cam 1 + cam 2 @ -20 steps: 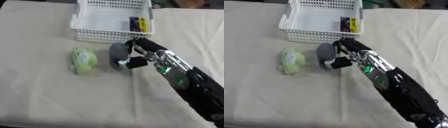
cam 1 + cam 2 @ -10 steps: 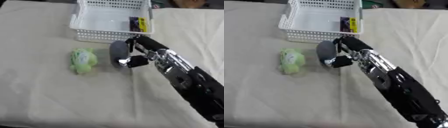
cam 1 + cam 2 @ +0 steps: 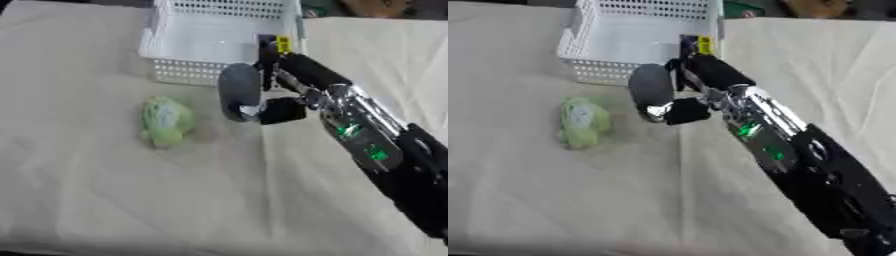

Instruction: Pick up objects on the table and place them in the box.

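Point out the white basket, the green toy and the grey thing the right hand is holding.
white basket (image 3: 188, 72), left eye view, front wall.
green toy (image 3: 165, 119), left eye view, its middle.
grey thing (image 3: 238, 90), left eye view, upper body.

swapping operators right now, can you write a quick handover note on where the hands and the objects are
Right hand: its fingers are curled round the grey oval object, held just in front of the white basket.
Left hand: not in view.
Done: a dark item with a yellow label already lies in the basket's far right corner.
Left: get the grey object over the rim and drop it in, then fetch the green soft object, which lies on the cloth to the left of the hand, untouched.
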